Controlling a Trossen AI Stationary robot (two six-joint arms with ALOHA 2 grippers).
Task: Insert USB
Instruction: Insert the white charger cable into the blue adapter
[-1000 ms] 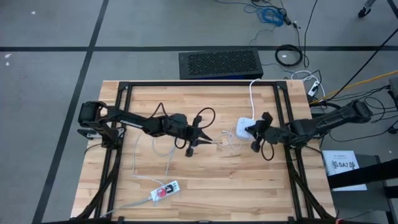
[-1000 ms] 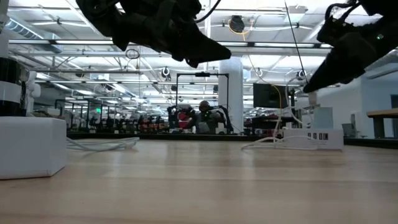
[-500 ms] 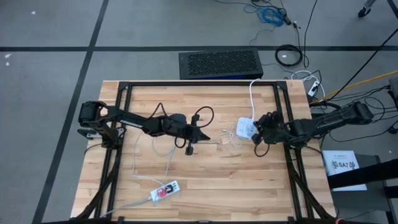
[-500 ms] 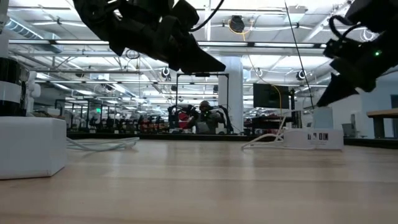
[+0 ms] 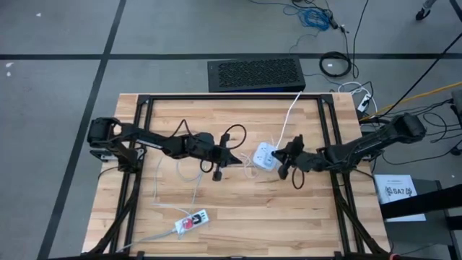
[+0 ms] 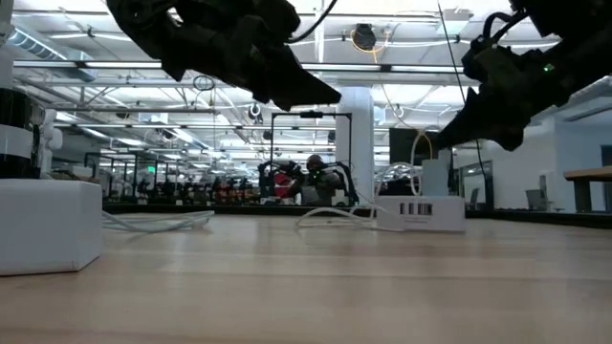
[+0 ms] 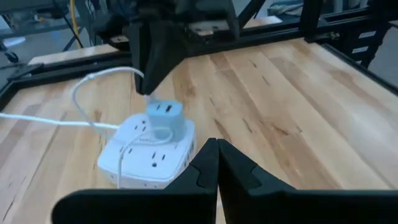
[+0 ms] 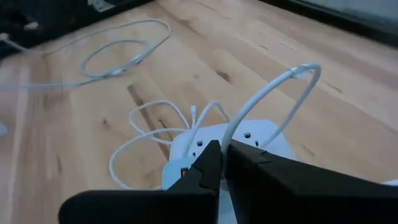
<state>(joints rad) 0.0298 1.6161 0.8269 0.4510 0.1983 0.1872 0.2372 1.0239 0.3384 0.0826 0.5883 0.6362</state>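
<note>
the white power strip (image 5: 265, 155) lies mid-desk (image 5: 238, 209). left gripper (image 5: 237, 157) hovers beside it, jaws clenched, empty. right gripper (image 5: 281, 160) holds a white cable at the charger cube on the strip, jaws clenched.

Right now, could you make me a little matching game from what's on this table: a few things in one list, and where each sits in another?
Things:
1. white power strip
2. left gripper
3. right gripper
4. small device with a red button

Places or states:
A. lying alone near the table's front edge
B. mid-table, between the two grippers, a charger cube plugged into it
C. shut, on the power strip's left side in the high view
D. shut, on the power strip's right side in the high view

Pairs: 1-B, 2-C, 3-D, 4-A
</note>
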